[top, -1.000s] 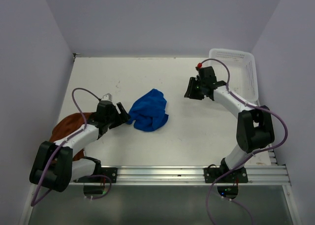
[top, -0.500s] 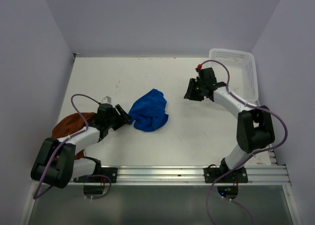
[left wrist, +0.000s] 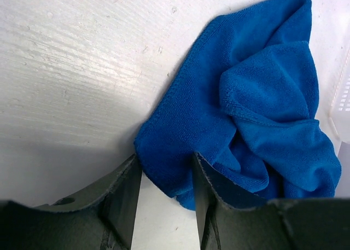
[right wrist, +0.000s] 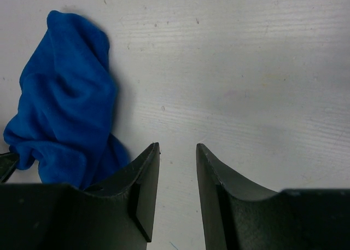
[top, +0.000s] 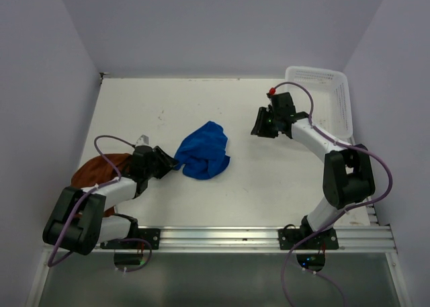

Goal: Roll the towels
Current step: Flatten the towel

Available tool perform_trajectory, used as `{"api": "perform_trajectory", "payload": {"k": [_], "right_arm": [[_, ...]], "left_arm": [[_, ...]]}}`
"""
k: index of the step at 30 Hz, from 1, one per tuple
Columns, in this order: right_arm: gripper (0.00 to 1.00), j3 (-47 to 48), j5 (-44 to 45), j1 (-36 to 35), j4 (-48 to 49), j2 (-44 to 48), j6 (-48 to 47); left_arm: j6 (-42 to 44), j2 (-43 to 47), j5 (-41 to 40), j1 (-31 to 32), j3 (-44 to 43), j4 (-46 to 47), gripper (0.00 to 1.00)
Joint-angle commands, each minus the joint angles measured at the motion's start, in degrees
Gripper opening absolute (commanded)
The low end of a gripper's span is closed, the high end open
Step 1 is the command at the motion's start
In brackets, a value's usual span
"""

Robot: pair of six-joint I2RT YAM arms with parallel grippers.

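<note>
The blue towel (top: 203, 151) lies crumpled at mid-table. My left gripper (top: 172, 164) sits low at its near-left corner. In the left wrist view that blue towel (left wrist: 246, 108) reaches down between the fingers of the left gripper (left wrist: 165, 160); the jaws stand apart around the corner, with bare table showing below it. The rust-brown towel (top: 94, 171) lies bunched at the left edge, partly hidden by the left arm. My right gripper (top: 259, 129) hovers right of the blue towel (right wrist: 65, 113), and in its own view the right gripper (right wrist: 178, 147) is open over bare table.
A white perforated basket (top: 339, 99) stands at the back right corner, and its edge shows in the left wrist view as the basket (left wrist: 340, 102). Grey walls close in the table on the left, back and right.
The left gripper's jaws have narrowed around the blue towel's corner, and the left wrist has sunk a little toward the near edge. The right arm has stayed still.
</note>
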State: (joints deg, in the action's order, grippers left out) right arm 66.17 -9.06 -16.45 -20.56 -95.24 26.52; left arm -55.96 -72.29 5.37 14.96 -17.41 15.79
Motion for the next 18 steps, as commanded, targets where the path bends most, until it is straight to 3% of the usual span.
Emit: {"api": "perform_trajectory", "payload": {"k": [1,7,18], "right_arm": [[0.37,-0.25,-1.75,-0.08,0.87,2.25,-0.68],[0.37,-0.52,-1.66,-0.08,-0.19,2.87,-1.56],[0.36,-0.61,-4.03,0.01,0.17,2.96,-1.3]], "left_arm": [[-0.2,-1.53,-2.03,-0.9,1.59,2.22,0.45],[1.29,-1.1,-3.08,-2.04,0.98,2.14,0.34],[6.13,7.07,-9.14,-3.01,1.33,-0.76,0.23]]}}
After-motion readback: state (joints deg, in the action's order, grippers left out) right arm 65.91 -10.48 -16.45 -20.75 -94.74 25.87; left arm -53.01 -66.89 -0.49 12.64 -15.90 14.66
